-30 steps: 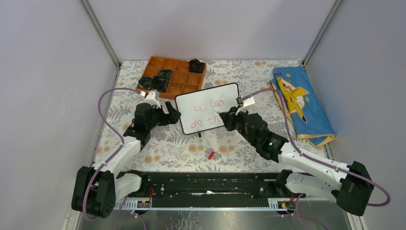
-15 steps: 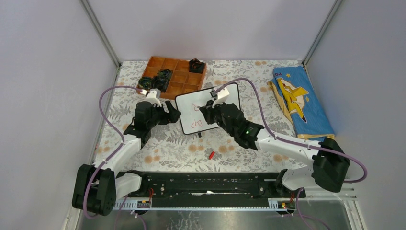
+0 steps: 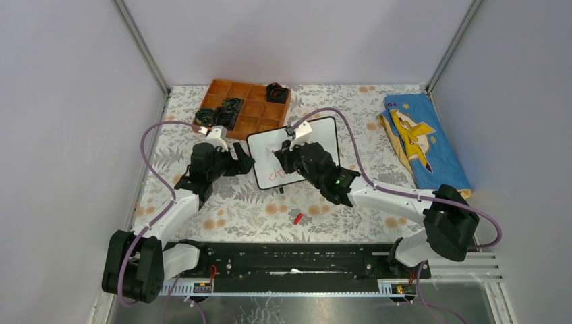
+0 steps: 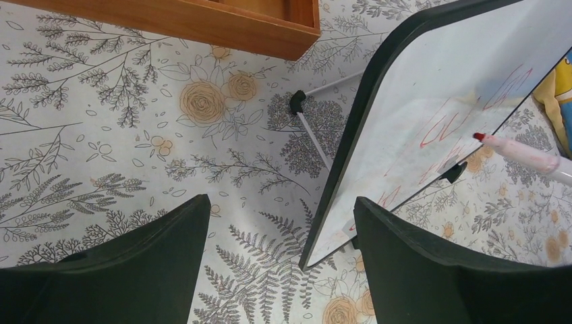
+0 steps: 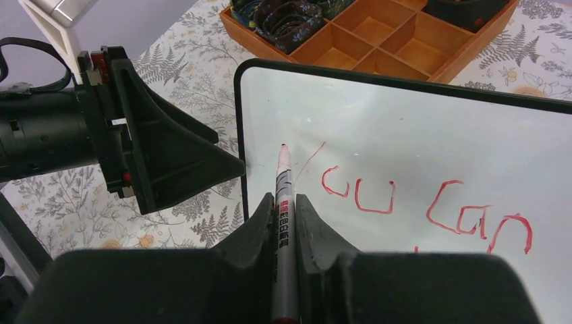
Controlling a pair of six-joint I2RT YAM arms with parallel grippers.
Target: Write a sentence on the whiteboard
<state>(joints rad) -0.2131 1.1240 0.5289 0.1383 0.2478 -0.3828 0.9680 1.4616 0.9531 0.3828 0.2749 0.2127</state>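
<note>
The flowered worktop (image 3: 236, 202) is flat and walled on three sides. The whiteboard (image 5: 418, 128), just ahead of the right pincer (image 5: 285, 202), stands tilted on small feet. It is probably light, stiff and apt to slide, so best steadied by its frame. The left pincer (image 4: 280, 206) gapes beside its edge. The right pincer clenches a marker (image 5: 283, 175), its tip left of the red sentence (image 5: 432, 209).

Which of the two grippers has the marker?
The right gripper: it is shut on the red-tipped marker, pointed at the whiteboard. The left gripper stands open at the board's edge, holding nothing.
</note>
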